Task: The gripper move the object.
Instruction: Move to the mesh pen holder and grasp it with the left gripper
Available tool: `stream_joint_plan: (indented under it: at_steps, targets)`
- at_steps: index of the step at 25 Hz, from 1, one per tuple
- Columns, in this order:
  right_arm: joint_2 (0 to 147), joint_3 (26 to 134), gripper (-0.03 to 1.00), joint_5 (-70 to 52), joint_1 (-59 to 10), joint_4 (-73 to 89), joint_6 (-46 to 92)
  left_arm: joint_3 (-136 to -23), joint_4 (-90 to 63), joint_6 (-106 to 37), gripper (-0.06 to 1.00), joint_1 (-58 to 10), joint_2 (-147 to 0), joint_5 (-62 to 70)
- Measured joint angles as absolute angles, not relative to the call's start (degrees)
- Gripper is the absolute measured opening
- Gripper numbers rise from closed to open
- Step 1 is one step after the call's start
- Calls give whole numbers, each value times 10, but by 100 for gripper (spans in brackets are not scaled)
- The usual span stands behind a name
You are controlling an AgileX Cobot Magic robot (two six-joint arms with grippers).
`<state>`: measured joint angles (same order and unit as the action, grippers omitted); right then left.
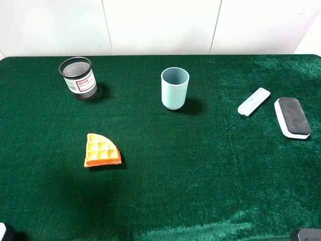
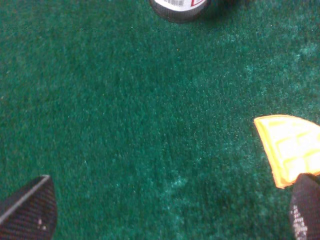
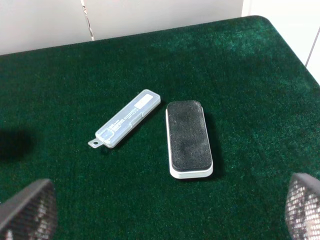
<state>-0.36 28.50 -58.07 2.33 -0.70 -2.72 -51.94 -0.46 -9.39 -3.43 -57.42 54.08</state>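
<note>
The black wire-mesh pen cup (image 1: 78, 79) with a white label and red print stands upright at the far left of the green table. Only its base shows in the left wrist view (image 2: 180, 9). My left gripper (image 2: 170, 215) is open and empty, well short of the cup; its fingertips (image 2: 27, 210) show at the frame's corners. My right gripper (image 3: 165, 215) is open and empty, over the right side of the table, far from the cup. In the exterior high view only slivers of the arms show at the bottom corners.
A light-blue plastic cup (image 1: 174, 88) stands mid-table. An orange waffle wedge (image 1: 101, 150) lies front left, also in the left wrist view (image 2: 292, 147). A clear plastic case (image 1: 254, 101) and a white eraser with black felt (image 1: 292, 117) lie at the right.
</note>
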Motion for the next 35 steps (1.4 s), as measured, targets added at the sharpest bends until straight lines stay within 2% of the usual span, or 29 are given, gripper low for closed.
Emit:
stream_joint_plan:
  at_steps: [12, 23, 35]
  targets:
    - [-4, 285, 70, -581, 23, -7, -27, -624, -43, -165, 93, -34, -773, 499]
    - [-4, 285, 70, -581, 23, -7, -27, -715, -42, -212, 93, -87, -934, 450]
    - [-4, 285, 70, -581, 23, -7, -27, -729, -43, -242, 92, -123, -1039, 389]
